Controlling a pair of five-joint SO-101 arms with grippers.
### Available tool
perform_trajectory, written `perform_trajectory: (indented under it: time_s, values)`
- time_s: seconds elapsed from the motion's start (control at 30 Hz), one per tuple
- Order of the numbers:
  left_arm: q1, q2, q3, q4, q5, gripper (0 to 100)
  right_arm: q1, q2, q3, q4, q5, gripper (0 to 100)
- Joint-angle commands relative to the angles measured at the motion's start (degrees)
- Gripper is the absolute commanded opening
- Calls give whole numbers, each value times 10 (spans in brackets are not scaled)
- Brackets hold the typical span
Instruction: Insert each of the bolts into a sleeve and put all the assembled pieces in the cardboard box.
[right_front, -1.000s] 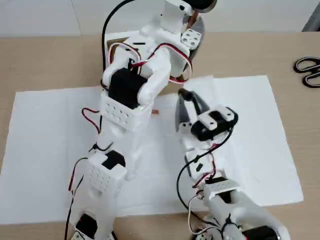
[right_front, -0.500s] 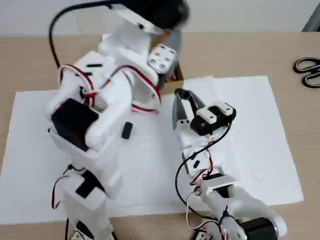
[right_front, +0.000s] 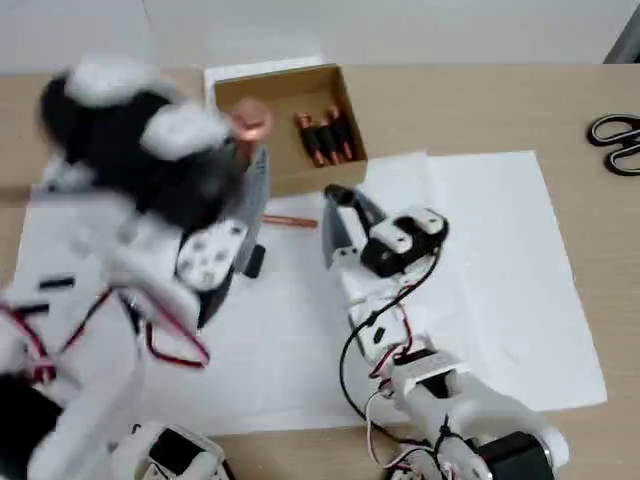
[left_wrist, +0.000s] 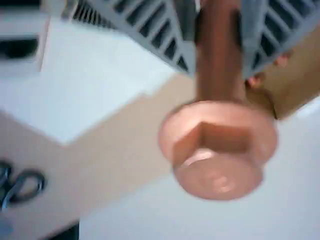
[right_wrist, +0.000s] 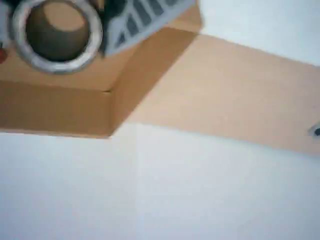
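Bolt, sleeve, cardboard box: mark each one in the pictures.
bolt (left_wrist: 217, 145): left wrist view, on its hexagonal head.
sleeve (right_wrist: 55, 64): right wrist view, on the rim of its open end.
cardboard box (right_front: 315, 172): high view, on its near outer wall.

Tan wooden table (right_front: 480, 110) — white paper sheet (right_front: 500, 280), scissors (right_front: 615, 142).

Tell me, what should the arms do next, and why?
Probably carry the copper hex-head bolt in the left gripper over to the silver metal sleeve that the right gripper seems to hold by the brown cardboard box, lining shank with hole: they are apart, not yet joined.
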Motion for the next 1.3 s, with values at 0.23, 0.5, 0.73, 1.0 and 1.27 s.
perform_trajectory:
  time_s: [0.23, 0.5, 0.73, 1.0, 1.27]
  values:
    - [-1, -160, 369, -243, 15, 9, -76, -7, 52, -81, 33, 4]
    - [0, -201, 503, -360, 38, 9, -104, -7, 88, -178, 99, 4]
    - [12, -286, 573, -383, 40, 9, -102, -11, -18, 59, 42, 4]
    - [12, -319, 631, -388, 27, 9, -115, -111, -29, 232, 69, 4]
    - [1, -319, 669, -444, 17, 9, -114, -315, -7, 402, 67, 4]
